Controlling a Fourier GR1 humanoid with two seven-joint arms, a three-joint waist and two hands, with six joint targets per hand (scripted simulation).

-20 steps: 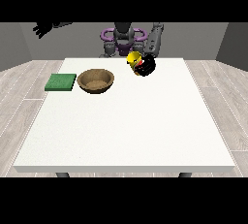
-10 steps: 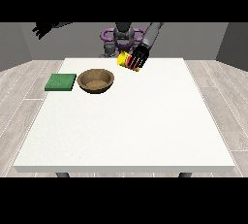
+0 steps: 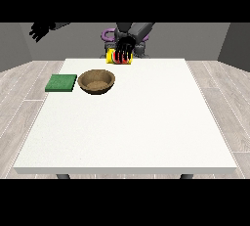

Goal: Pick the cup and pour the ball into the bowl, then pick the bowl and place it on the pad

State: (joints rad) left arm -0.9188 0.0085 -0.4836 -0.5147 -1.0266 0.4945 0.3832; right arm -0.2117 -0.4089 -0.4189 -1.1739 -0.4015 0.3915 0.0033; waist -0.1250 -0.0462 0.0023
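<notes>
A yellow cup (image 3: 120, 58) is held tipped in the air above the table's far edge, a little right of the bowl, with something red showing between the fingers. One black hand (image 3: 124, 48) has its fingers curled round the cup. It reaches in from the robot's left arm. The brown wooden bowl (image 3: 96, 81) stands on the white table (image 3: 132, 122) with nothing visible in it. The green pad (image 3: 61, 82) lies flat just left of the bowl. The hand at the view's left (image 3: 40, 30) is raised high and away from the table, fingers spread.
The robot's torso (image 3: 128, 34) stands behind the table's far edge. Grey plank floor surrounds the table on all sides.
The hand with the yellow cup has moved left and up toward the bowl, and the cup has tipped further. The raised hand, bowl and pad have stayed in place.
</notes>
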